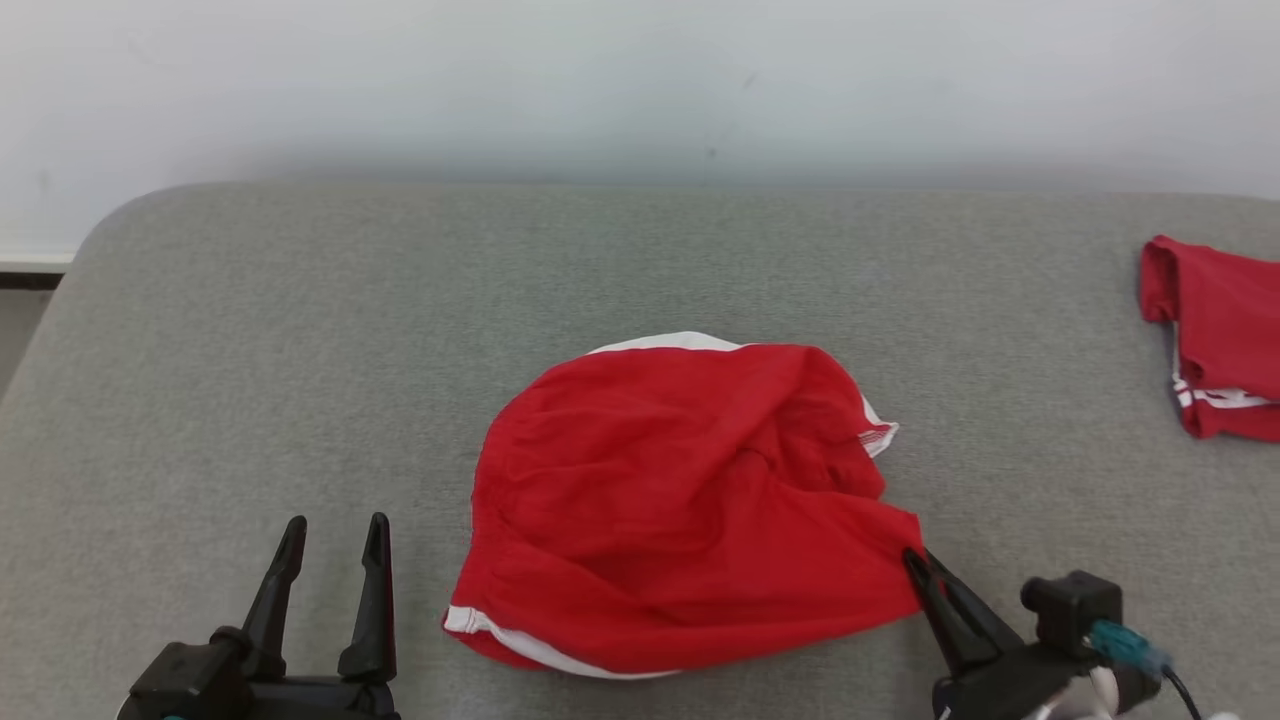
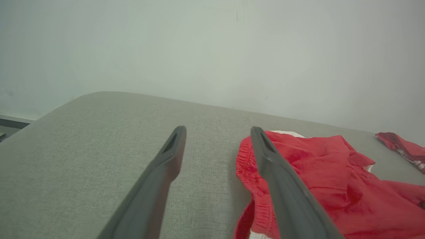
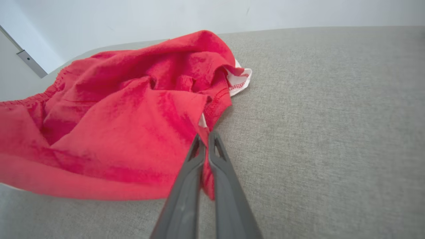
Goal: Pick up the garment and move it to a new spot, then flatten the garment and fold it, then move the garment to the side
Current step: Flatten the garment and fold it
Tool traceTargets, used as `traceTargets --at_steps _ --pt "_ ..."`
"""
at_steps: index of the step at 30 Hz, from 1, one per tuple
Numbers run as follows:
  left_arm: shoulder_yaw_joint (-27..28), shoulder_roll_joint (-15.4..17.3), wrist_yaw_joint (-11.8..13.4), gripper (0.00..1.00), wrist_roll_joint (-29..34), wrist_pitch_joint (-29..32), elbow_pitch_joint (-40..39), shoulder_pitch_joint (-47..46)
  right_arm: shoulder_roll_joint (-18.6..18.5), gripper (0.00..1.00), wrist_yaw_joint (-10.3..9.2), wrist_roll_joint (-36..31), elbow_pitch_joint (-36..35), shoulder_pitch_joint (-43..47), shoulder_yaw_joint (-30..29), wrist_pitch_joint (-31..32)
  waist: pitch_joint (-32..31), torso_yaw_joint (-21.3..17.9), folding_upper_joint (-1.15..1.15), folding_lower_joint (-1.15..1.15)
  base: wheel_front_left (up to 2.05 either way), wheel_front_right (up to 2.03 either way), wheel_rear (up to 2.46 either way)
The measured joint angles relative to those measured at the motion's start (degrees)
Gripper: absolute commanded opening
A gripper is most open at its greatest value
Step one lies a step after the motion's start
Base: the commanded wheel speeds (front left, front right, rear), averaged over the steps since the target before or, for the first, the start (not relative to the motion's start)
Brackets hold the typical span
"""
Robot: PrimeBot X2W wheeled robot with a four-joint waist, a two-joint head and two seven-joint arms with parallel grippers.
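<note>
so the right claw (image 3: 206, 136) is squeezed fully closed, and its wrist cam shows a thin strip of red cloth caught between the two dark fingers. What it's got is the hemmed corner of the red garment (image 1: 680, 500), the near right corner as the head cam sees it, and the tips sit low, right at the fabric's edge on the surface

the garment itself is a rumpled, roundish heap in the middle of the grey padded table (image 1: 250, 350), a bit toward the robot's side. It's red with white trim: a white band along the near left edge, white peeking out at the far edge, and a small white bit with red stitching sticking out on the right. There's a gathered, elastic-looking edge along its left side. Lots of folds and creases, not flat at all

the left claw (image 1: 337, 523) is over at the lower left, fingers spread wide with nothing between them, just beside the garment's left edge but not touching it

further out, a second red piece with white stripes (image 1: 1220, 340) lies at the far right edge of the table, well apart from the main one. Behind the table is a plain pale wall (image 1: 600, 80)
</note>
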Motion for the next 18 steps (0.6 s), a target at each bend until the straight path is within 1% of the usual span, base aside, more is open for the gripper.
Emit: traceTargets --at_steps 4,7,11,13,18 --pt "-0.03 -0.09 -0.01 1.00 0.01 0.00 0.05 0.11 -1.44 0.00 0.00 -0.71 -6.99 5.80 -3.20 -0.01 -0.29 -1.68 0.00 0.00 0.00 0.00 0.00" --pt "0.04 -0.09 0.00 1.00 0.01 0.00 0.08 0.18 -2.31 0.00 0.00 -0.27 -10.67 9.96 -6.08 -0.02 -0.38 -2.87 0.00 0.00 0.00 0.00 0.00" --pt "-0.27 -0.12 0.00 1.00 0.01 0.00 0.23 0.18 -3.63 0.00 0.00 0.65 -14.10 15.77 -9.26 0.13 -0.35 -3.94 0.00 0.00 0.00 0.00 0.00" --pt "-0.26 -0.13 -0.01 1.00 0.00 0.00 0.21 0.16 -3.72 0.00 -0.01 1.97 -15.77 17.99 -11.11 0.66 -0.22 -4.22 0.00 0.00 0.00 0.00 0.00" --pt "-0.66 -0.15 -0.01 1.00 0.00 0.00 0.38 0.11 -3.37 0.00 -0.01 2.16 -18.67 19.25 -12.87 2.41 0.08 -4.37 0.00 0.00 0.00 0.00 0.00"
